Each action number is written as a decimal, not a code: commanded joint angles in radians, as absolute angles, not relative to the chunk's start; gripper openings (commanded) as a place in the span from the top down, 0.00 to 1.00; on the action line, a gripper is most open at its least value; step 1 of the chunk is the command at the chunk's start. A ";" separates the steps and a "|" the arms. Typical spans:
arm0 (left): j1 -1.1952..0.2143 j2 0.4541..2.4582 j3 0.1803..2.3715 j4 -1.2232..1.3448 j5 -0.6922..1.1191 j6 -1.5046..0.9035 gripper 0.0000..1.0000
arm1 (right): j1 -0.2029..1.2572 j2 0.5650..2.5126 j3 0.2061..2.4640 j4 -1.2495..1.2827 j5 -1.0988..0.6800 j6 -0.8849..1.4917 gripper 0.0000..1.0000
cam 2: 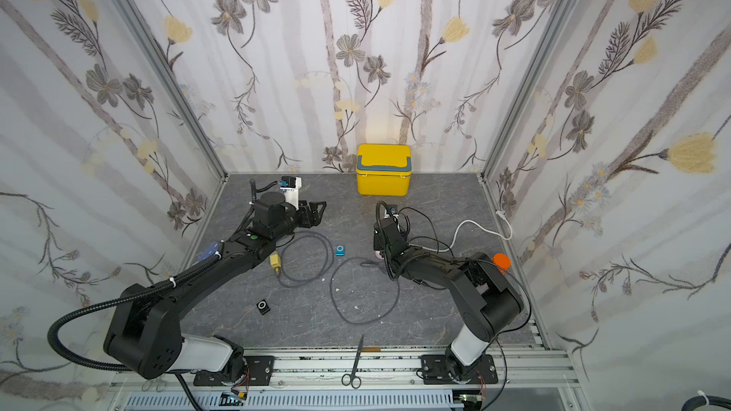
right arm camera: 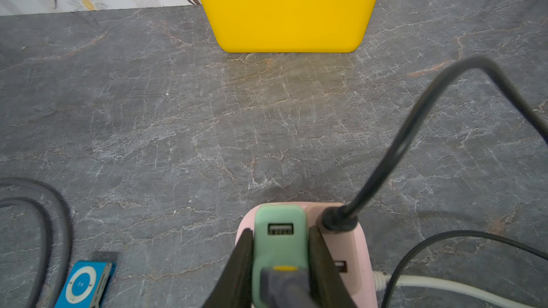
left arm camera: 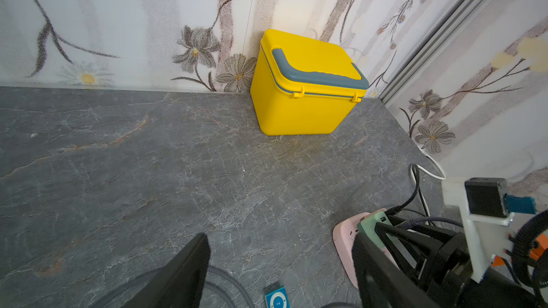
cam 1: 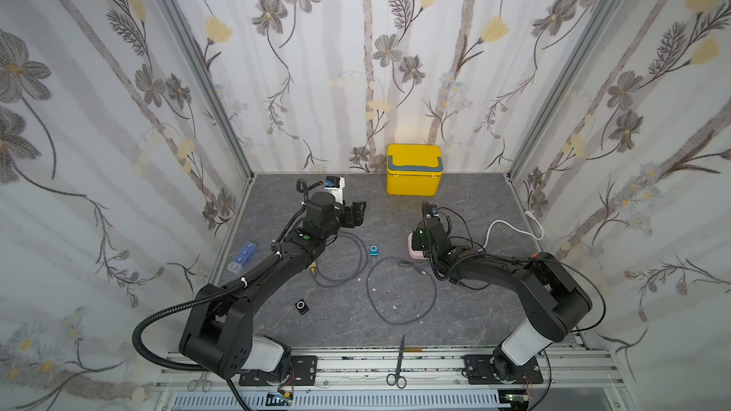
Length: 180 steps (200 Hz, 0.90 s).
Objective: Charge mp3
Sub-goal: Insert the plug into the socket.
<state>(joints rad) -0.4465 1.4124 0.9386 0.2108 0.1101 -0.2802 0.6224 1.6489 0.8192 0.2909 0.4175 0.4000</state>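
Note:
A small blue mp3 player (cam 1: pixel 374 249) (cam 2: pixel 340 250) lies flat on the grey table between the two arms, and both wrist views catch it (left arm camera: pixel 277 299) (right arm camera: pixel 84 284). My right gripper (right arm camera: pixel 280 232) is shut on a green USB charger (right arm camera: pixel 280 241) that sits on a pink power strip (cam 1: pixel 413 251) (right arm camera: pixel 351 250). A grey cable with a yellow tip is plugged into the charger, whose second USB port faces outward, empty. My left gripper (left arm camera: pixel 280 240) (cam 1: pixel 358 211) hangs open above the table behind the blue player, holding nothing.
A yellow box (cam 1: pixel 413 170) stands against the back wall. Grey cable loops (cam 1: pixel 368 288) (right arm camera: pixel 66 223) lie mid-table. A black mp3 player (cam 1: pixel 302 306), a blue pill case (cam 1: pixel 243 256), a white cord (cam 1: pixel 510 227) and scissors (cam 1: pixel 399 361) at the front rail are also here.

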 commanded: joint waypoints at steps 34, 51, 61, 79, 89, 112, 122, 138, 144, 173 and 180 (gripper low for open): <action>-0.448 1.427 0.951 0.230 0.123 -0.269 0.21 | 0.623 1.626 0.820 0.337 0.434 0.403 1.00; -0.447 1.434 0.954 0.231 0.127 -0.268 0.21 | 0.622 1.615 0.819 0.346 0.435 0.400 1.00; -0.448 1.437 0.956 0.231 0.129 -0.269 0.21 | 0.623 1.611 0.818 0.353 0.436 0.396 1.00; -0.448 1.444 0.958 0.230 0.134 -0.271 0.21 | 0.622 1.623 0.818 0.353 0.442 0.388 1.00; -0.448 1.445 0.959 0.230 0.135 -0.272 0.21 | 0.622 1.632 0.822 0.347 0.441 0.388 1.00; -0.448 1.444 0.960 0.227 0.133 -0.270 0.21 | 0.622 1.651 0.823 0.342 0.437 0.391 1.00; -0.448 1.441 0.960 0.225 0.133 -0.271 0.21 | 0.624 1.655 0.824 0.342 0.437 0.392 1.00; -0.448 1.442 0.960 0.225 0.132 -0.271 0.21 | 0.623 1.661 0.824 0.344 0.443 0.391 1.00; -0.448 1.440 0.960 0.225 0.133 -0.271 0.21 | 0.623 1.662 0.824 0.344 0.446 0.389 1.00; -0.447 1.438 0.960 0.227 0.132 -0.269 0.21 | 0.623 1.663 0.824 0.353 0.453 0.388 1.00; -0.447 1.438 0.960 0.228 0.133 -0.268 0.21 | 0.622 1.663 0.823 0.354 0.455 0.388 1.00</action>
<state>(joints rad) -0.4484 1.4422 0.9512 0.2089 0.1326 -0.2802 0.6224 1.6608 0.8188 0.3176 0.4259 0.3912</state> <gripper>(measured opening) 0.789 0.241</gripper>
